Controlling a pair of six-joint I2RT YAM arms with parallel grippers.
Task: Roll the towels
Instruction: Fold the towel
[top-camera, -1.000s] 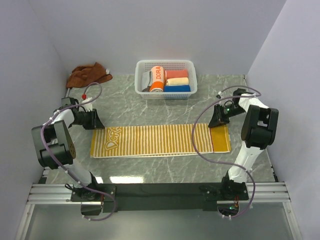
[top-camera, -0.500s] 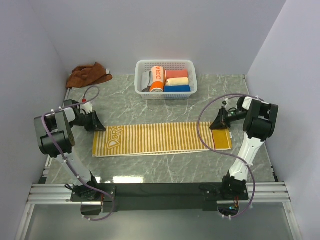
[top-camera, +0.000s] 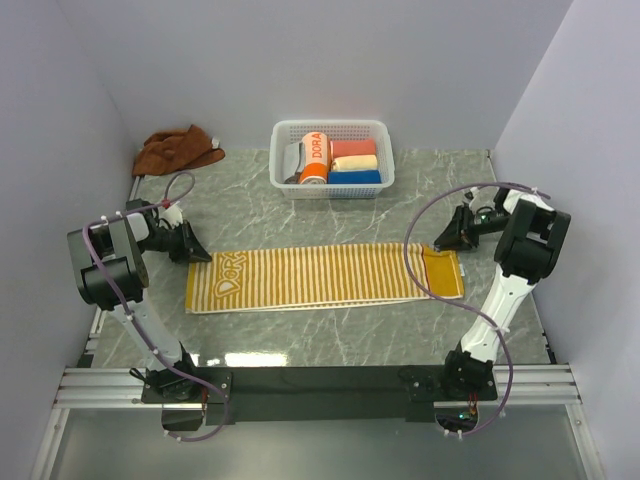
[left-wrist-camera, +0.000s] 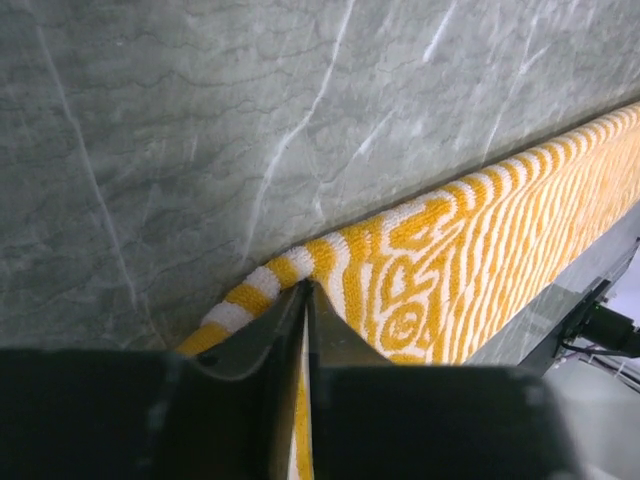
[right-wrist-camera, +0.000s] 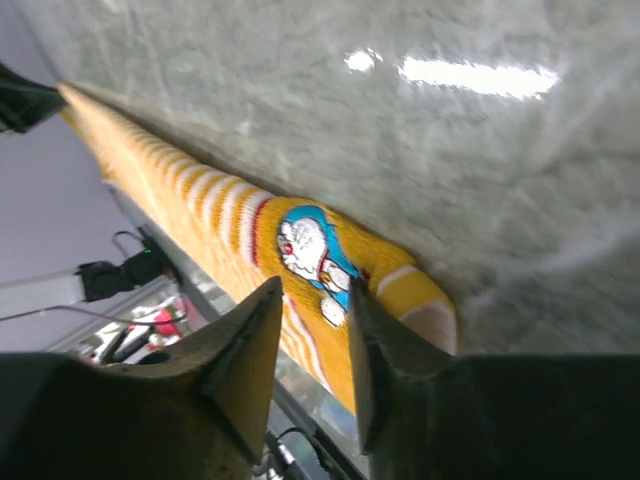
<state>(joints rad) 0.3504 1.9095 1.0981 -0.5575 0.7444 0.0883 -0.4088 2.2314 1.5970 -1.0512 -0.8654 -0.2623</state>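
Striped towel (top-camera: 320, 277) lies flat, lengthwise across the middle of the table (top-camera: 300, 215). Left gripper (top-camera: 198, 252) fingers pressed together, pinching its far left corner. Right gripper (top-camera: 441, 244) at far right corner, fingers spread, cloth showing in the gap. Rust-brown towel (top-camera: 178, 148) crumpled at far left table corner.

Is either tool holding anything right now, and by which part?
The left tool pinches the striped towel by its far left corner. The right tool is open over the other end, holding nothing.
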